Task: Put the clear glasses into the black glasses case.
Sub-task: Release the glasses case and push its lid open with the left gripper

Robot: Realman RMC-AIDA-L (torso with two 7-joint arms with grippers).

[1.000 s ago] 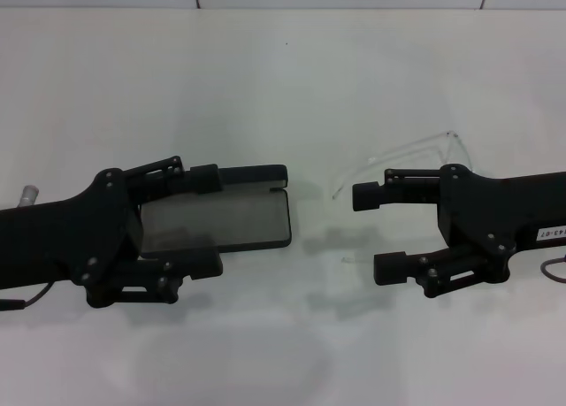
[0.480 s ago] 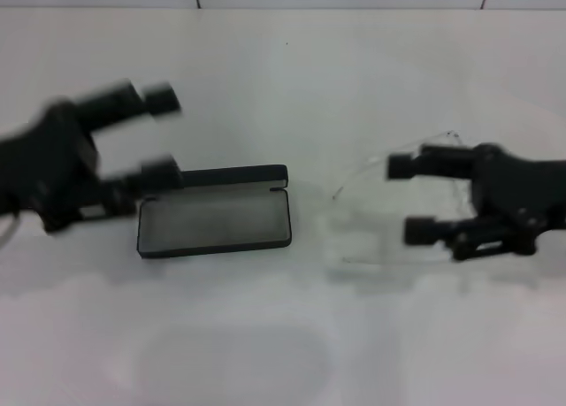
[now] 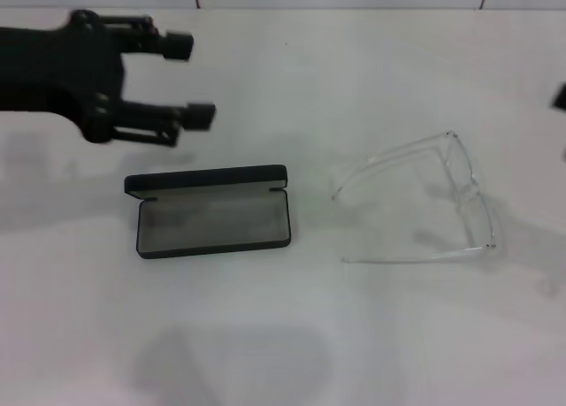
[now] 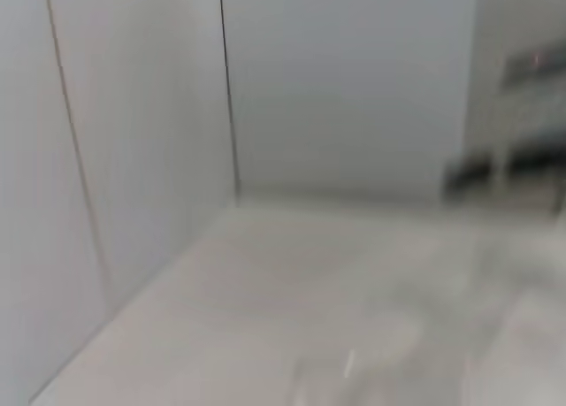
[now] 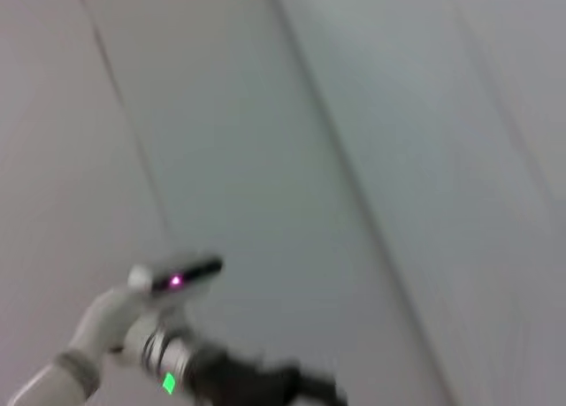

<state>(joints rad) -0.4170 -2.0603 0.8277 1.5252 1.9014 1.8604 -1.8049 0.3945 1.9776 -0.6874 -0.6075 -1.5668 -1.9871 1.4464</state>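
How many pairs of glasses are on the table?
1. The clear glasses lie on the white table, arms unfolded, beside the open black glasses case on the robot's right. The case looks empty, and nothing seems hidden.

The black glasses case (image 3: 210, 213) is matte black on its outer shell and rim, and its open tray shows a plain grey lining with no pattern. The clear glasses (image 3: 423, 203) are colourless and see-through throughout, lenses and arms alike, so the worktop's pale tone shows through them. The worktop (image 3: 354, 88) is a plain off-white, unpatterned, with soft grey shadows on it. The left gripper (image 3: 190, 80) is black all over, fingers and body. Behind the worktop the wall is pale grey, crossed by thin dark seams, one with a reddish tint.
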